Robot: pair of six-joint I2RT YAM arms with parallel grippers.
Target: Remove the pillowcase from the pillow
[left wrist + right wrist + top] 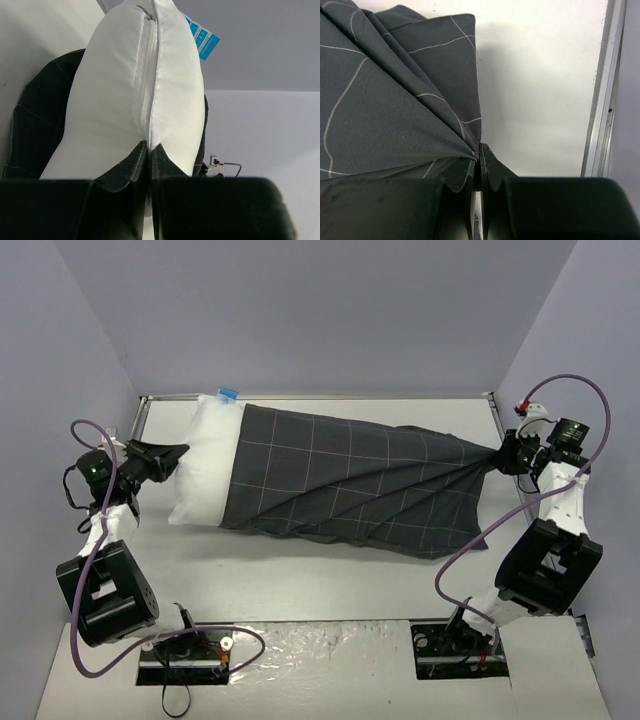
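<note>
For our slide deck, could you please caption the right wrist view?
Right gripper, jaws shut on the gathered pillowcase, over the white table.

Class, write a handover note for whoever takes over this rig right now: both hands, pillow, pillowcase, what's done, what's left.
Left hand: shut on the pillow, at its bare end seam.
Right hand: shut on the pillowcase, at its bunched end.
Both things are held up above the table.
Done: one end of the pillow is out.
Left: the rest sits inside the pillowcase; pulling the hands apart should free it.
</note>
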